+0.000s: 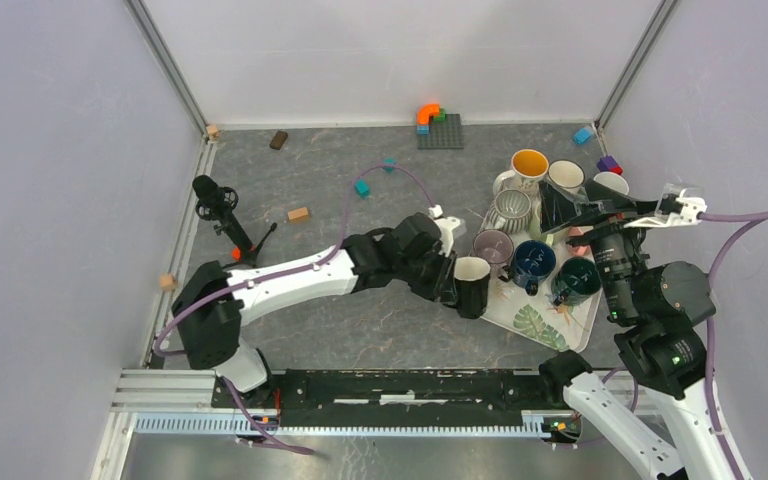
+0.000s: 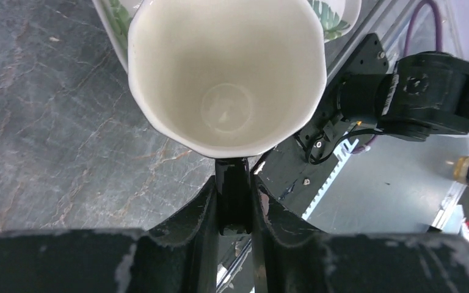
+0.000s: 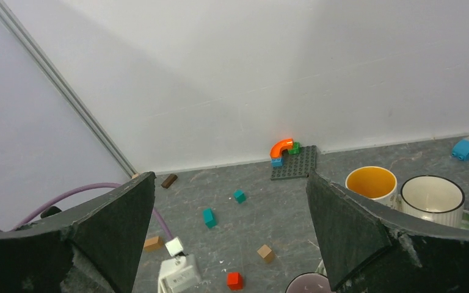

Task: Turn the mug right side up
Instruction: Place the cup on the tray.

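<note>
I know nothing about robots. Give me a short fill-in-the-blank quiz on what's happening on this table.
1. The left claw grips the black mug with a cream inside by its ____.
2. The right claw is open and holds ____.
3. The dark blue mug stands on a white tray printed with green ____.

Missing words: handle; nothing; leaves.
</note>
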